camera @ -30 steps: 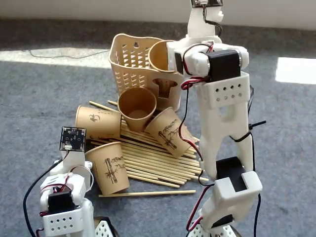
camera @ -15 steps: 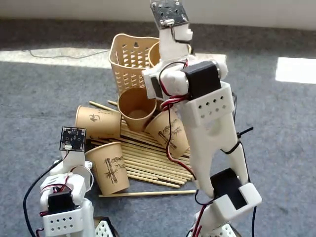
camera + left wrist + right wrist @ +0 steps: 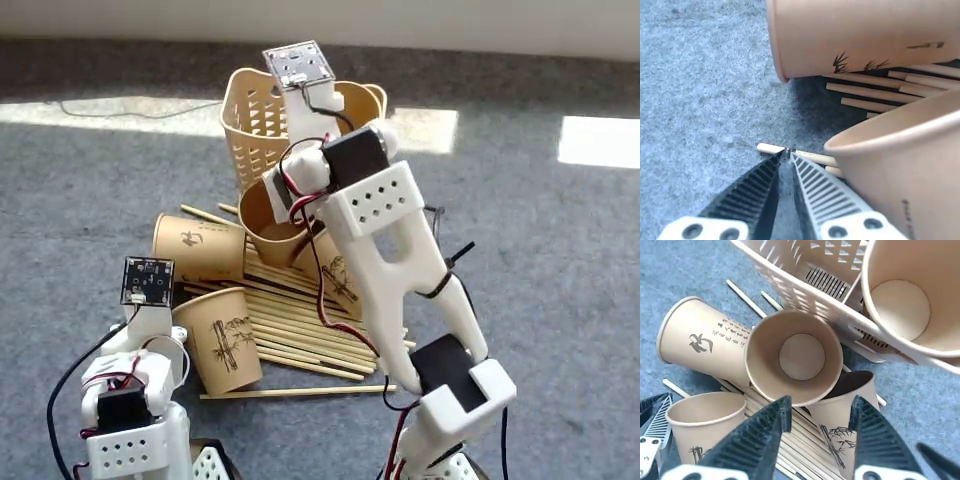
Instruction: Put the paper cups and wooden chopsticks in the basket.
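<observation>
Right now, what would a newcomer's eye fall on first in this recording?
The white right arm stretches over the middle of the scene, its open right gripper hanging above a paper cup whose mouth faces up, just in front of the basket. Around that cup lie tipped cups on a fan of wooden chopsticks. Another cup already sits in the basket.
</observation>
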Robot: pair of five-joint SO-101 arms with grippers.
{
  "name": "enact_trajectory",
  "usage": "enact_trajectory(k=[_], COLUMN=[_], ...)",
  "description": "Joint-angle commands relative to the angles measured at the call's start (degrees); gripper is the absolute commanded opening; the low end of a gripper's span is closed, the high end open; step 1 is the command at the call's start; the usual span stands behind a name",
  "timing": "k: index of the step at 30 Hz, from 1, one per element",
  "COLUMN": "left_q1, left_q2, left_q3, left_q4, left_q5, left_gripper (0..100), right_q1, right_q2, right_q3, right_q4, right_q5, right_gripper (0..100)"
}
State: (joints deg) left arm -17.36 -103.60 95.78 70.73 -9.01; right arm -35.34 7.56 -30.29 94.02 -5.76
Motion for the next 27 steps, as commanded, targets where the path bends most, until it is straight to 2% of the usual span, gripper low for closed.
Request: enact_trajectory(k=[1, 15, 27], left_q1=[-0.84, -0.84, -0.84], left_q2=[-0.48, -0.48, -0.48], left_q3=[0.57, 0.57, 0.57], left_q4=[-0.97, -0.97, -0.97], left_q5=[-0.09, -0.09, -0.09], left_gripper=[2, 2, 2], right_q1=[-0.4, 2.68, 2.77], right_q2=[1.71, 12.53, 12.26], right_q3=[-0.22, -0.48, -0.66], right_q4=[-3.12, -5.05, -4.53], right_q5=[-1.05, -1.14, -1.05], right_gripper=[19.5, 19.3, 1.3])
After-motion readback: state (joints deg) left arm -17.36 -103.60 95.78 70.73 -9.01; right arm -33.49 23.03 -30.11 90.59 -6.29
